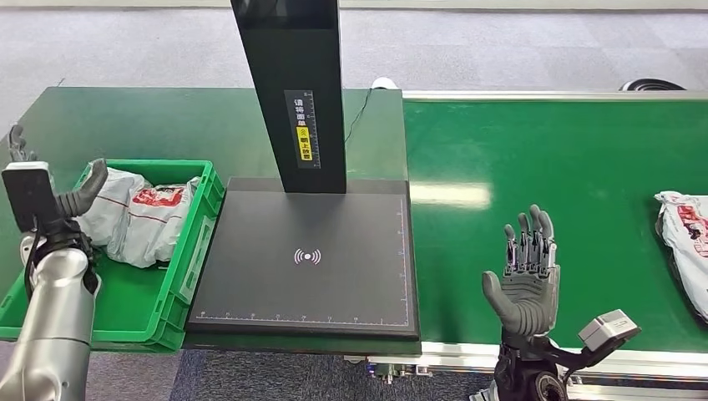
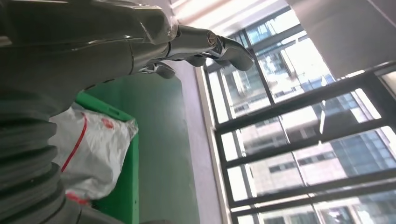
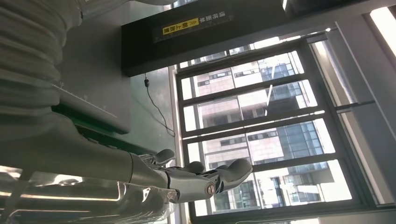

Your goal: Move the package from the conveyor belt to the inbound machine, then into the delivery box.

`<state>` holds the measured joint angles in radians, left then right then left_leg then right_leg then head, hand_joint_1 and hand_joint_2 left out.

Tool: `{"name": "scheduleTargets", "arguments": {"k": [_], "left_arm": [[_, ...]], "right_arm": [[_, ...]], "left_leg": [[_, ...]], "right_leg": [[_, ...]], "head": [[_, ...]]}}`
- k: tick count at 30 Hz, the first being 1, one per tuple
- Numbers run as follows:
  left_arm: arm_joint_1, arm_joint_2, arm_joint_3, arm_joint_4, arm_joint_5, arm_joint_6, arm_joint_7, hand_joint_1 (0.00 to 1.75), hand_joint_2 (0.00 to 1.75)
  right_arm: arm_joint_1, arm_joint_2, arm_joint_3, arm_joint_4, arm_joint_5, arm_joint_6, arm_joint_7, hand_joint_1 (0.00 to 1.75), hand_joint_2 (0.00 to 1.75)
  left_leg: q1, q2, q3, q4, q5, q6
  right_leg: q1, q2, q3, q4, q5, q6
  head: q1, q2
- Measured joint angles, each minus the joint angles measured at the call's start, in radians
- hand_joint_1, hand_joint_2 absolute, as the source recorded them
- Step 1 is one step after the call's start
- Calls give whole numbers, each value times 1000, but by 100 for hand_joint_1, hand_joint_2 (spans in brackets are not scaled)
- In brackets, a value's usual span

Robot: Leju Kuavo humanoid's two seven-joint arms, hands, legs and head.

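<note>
Right hand (image 1: pixel 528 280) is hovering open and empty over the conveyor belt (image 1: pixel 551 159), nearer than my left to the package (image 1: pixel 686 246) lying farther right on that belt.

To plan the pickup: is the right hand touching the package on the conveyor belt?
Apart. The head view shows bare green belt between the right hand and the package.

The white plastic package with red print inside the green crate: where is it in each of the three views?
Head view: the white plastic package with red print lies in the green plastic crate at the left, beside the left hand.
Left wrist view: the package is at lower left, against the crate wall.
Right wrist view: not in it.
Shared landmark: the green crate, in the head and left wrist views.
</note>
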<state>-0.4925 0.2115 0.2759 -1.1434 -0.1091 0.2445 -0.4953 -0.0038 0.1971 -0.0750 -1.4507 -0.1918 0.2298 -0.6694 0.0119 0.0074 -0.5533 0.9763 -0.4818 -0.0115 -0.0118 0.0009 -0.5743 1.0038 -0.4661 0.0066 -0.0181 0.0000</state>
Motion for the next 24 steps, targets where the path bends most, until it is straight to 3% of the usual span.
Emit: {"name": "scheduleTargets", "arguments": {"k": [5, 11, 15, 17, 21, 24], "left_arm": [[173, -35, 5, -236, 136, -102, -40, 0, 175], [407, -160, -14, -544, 278, -257, -144, 0, 175], [491, -230, -78, -620, 293, -300, -185, 0, 175], [496, -237, -85, -623, 293, -302, -187, 0, 175], [522, -351, -288, -548, 260, -347, -152, 0, 175], [508, -402, -388, -451, 245, -355, -128, 0, 175]], "right_arm": [[16, 1, -14, -7, 0, 3, -1, 0, 175], [12, 2, -27, -2, 18, 11, 4, 0, 175], [-9, 2, -22, 27, 57, -10, 18, 0, 0], [-12, 2, -22, 32, 61, -13, 18, 0, 0], [-57, 13, 43, 151, 177, -54, 48, 0, 175], [-67, 24, 94, 205, 246, -66, 67, 0, 175]], "left_leg": [[0, 1, 0, 0, -1, 0], [-1, 1, -1, 0, -1, 1], [-1, 0, 0, 0, -1, 1], [-1, 0, 0, 0, -1, 1], [-1, -2, 1, 0, -1, 1], [-1, -2, 1, 0, -1, 1]], "right_leg": [[0, 1, 0, 0, 0, 0], [-1, 1, 0, -1, -1, 1], [-1, 1, 0, -1, -1, 1], [-1, 1, 0, -1, -1, 1], [-1, 0, 2, -1, 0, 1], [-1, 0, 2, -1, 0, 1]], "head": [[0, 0], [0, 0], [0, 0], [0, 0], [0, 0], [0, 0]]}}
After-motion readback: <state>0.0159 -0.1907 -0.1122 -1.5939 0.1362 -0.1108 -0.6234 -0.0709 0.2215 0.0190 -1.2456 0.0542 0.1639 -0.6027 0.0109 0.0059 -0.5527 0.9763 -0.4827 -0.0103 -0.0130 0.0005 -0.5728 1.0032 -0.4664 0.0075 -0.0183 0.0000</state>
